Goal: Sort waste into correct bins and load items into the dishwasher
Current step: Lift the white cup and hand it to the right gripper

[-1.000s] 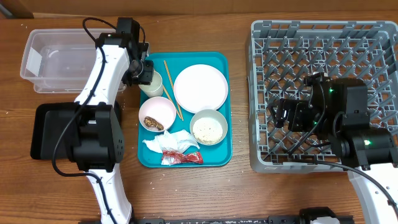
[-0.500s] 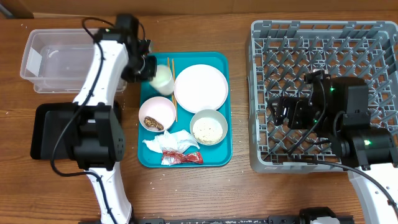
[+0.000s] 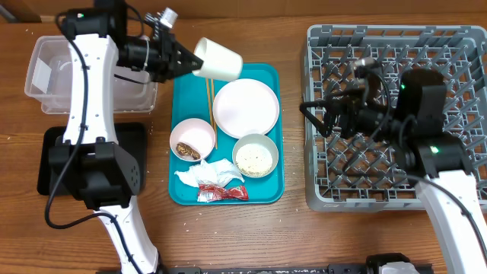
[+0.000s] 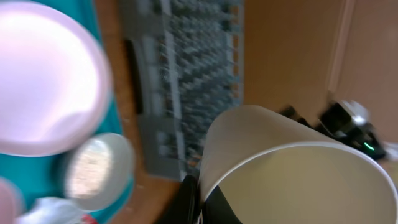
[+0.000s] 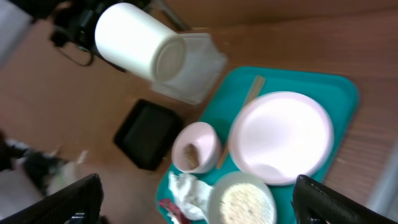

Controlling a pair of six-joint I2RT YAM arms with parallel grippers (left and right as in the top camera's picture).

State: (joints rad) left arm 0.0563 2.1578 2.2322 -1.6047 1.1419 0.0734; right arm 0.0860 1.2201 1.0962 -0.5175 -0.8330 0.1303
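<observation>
My left gripper is shut on the rim of the white cup and holds it on its side above the middle of the teal tray's far edge; the cup fills the lower right of the left wrist view. On the tray lie the white plate, the chopsticks, a bowl with a brown scrap, a bowl of rice, the crumpled napkin and the red wrapper. My right gripper is open and empty above the left edge of the grey dish rack.
The clear tub stands at the far left, and the black tray lies in front of it, partly under my left arm. The right wrist view shows the raised cup, the plate and the black tray.
My left gripper has lifted the cup off the tray, up and to the right, tipping it on its side. My right gripper has moved left to the rack's left edge.
</observation>
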